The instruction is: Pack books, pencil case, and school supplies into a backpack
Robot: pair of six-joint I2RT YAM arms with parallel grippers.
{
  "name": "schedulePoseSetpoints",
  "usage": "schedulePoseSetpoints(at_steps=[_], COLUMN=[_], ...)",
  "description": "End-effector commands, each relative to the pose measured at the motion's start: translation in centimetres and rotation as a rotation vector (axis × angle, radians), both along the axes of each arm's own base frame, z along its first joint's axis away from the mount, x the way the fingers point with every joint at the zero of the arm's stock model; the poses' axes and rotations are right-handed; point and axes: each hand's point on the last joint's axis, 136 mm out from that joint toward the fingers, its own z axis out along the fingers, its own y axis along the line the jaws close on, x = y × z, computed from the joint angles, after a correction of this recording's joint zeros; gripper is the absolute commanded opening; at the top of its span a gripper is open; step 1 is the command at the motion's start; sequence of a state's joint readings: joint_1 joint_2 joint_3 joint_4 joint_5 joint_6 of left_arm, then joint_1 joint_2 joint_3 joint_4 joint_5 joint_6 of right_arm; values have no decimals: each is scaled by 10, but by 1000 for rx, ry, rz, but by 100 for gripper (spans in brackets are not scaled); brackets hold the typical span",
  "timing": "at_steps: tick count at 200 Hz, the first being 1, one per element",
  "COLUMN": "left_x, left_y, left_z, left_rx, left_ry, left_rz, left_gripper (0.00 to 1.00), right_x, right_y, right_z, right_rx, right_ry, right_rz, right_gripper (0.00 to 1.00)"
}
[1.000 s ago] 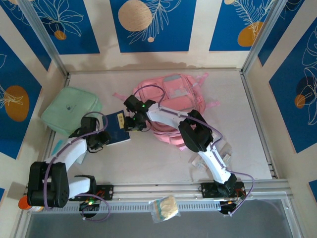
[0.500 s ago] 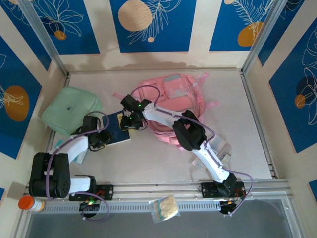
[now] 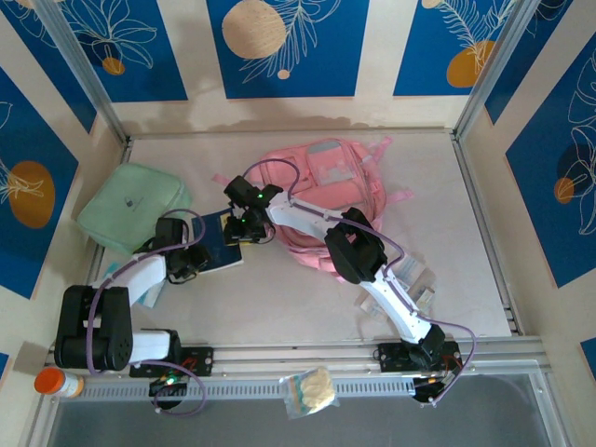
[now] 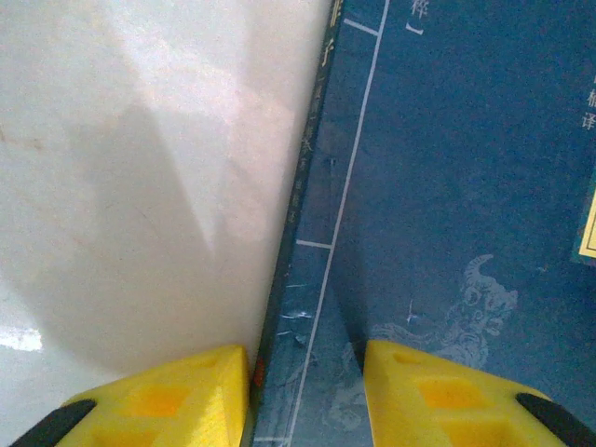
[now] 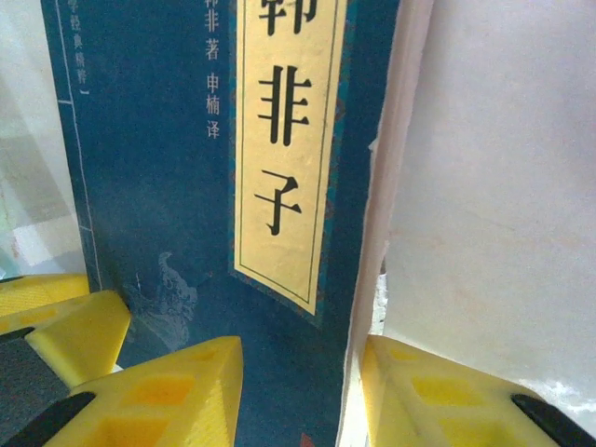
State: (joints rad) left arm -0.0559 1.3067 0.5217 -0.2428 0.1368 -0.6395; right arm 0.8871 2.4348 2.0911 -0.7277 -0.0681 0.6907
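Both tools stand open over one navy book (image 3: 222, 240): left tool (image 4: 303, 396) at its spine, right tool (image 5: 300, 391) at its page edge. Next, I judge, they must carry it into the pink backpack (image 3: 340, 182).

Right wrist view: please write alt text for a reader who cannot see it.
A dark navy book with a yellow title label in Chinese characters fills the left and centre. Its page edge sits between the yellow fingers of the right gripper. A pale tabletop lies to the right.
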Motion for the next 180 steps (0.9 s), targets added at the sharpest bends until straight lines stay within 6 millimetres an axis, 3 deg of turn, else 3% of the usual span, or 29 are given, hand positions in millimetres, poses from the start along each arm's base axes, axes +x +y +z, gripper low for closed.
schedulePoseSetpoints(at_steps=[1,89,157,180], left_x=[0,0,1,2], left_y=[-13,-18,-20,-18], left_z=[-11,-16,-13,-9], left_rx=[-62,-85,-92,-82], left_ry=[13,18,12,3], left_rz=[-25,-28,-31,-30], left_gripper=[38,38,40,41], right_x=[-11,-18,-15,-17], right_y=[12,18,13,14], right_z=[48,51,58,68], right_rx=[76,95,90,106], right_ry=[-24,-9,-34,-44], right_rz=[50,41,40,50], right_gripper=[37,29,8,4])
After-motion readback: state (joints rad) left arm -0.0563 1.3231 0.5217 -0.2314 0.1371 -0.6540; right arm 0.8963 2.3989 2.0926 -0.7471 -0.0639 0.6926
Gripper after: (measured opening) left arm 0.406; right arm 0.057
